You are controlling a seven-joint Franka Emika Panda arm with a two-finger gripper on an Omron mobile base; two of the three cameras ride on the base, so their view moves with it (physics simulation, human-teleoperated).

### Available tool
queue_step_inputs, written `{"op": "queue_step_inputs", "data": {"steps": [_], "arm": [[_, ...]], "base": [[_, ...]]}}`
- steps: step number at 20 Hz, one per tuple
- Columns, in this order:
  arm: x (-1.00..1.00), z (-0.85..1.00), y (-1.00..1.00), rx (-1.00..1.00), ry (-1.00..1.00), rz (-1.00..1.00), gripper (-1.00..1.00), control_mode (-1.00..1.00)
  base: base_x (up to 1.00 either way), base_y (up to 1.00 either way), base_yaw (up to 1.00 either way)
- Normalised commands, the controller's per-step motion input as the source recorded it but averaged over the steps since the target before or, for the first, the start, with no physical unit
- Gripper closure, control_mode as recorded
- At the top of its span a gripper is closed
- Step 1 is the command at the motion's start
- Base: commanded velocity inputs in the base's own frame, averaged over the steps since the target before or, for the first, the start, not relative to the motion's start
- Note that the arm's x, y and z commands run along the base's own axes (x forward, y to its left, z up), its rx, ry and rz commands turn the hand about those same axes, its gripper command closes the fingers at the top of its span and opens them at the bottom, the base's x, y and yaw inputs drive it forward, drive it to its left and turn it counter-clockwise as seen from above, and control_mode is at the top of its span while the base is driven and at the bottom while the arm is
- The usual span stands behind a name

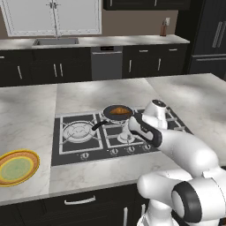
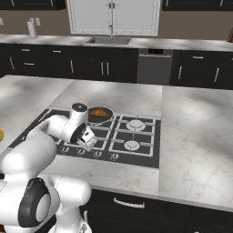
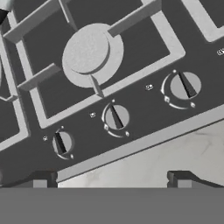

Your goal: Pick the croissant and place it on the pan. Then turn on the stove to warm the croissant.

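The croissant [image 1: 118, 110] [image 2: 100, 112] lies in the black pan [image 1: 109, 115] [image 2: 93, 119], which stands on a rear burner of the stove [image 1: 79, 152] [image 2: 136, 159]. My gripper [image 3: 111, 179] is open and holds nothing. It hangs over the stove's front edge, pointing down at the row of knobs. In the hand view three knobs show: a left knob [image 3: 61, 143], a middle knob [image 3: 116, 117] just ahead of the gap between my fingertips [image 3: 41, 179], and a right knob [image 3: 185, 85]. A silver burner [image 3: 89, 52] lies beyond them. My hand [image 2: 86, 135] is in front of the pan.
A yellow-orange-rimmed plate [image 1: 17, 167] with a green centre lies on the counter left of the stove. The marble counter [image 3: 175, 153] runs as a strip in front of the knobs. A sink [image 1: 55, 42] and dark cabinets line the far wall.
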Motion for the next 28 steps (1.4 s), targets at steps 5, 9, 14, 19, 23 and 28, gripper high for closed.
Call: {"op": "queue_step_inputs", "data": {"steps": [5, 9, 14, 19, 23, 28], "arm": [[0.08, -0.31, 0.02, -0.09, 0.00, 0.05, -1.00, -1.00], [0.06, -0.26, 0.04, -0.09, 0.00, 0.06, -1.00, -1.00], [0.06, -0.21, 0.02, -0.09, -0.01, 0.06, -1.00, -1.00], [0.09, -0.21, 0.00, -0.05, 0.00, 0.06, -1.00, -1.00], [0.06, -0.15, 0.00, -0.02, -0.01, 0.07, -1.00, -1.00], [0.13, -0.11, 0.00, -0.01, -0.01, 0.07, -1.00, -1.00]], "base": [[0.00, 0.00, 0.00], [0.00, 0.00, 0.00], [0.00, 0.00, 0.00], [0.00, 0.00, 0.00], [0.00, 0.00, 0.00], [0.00, 0.00, 0.00]]}}
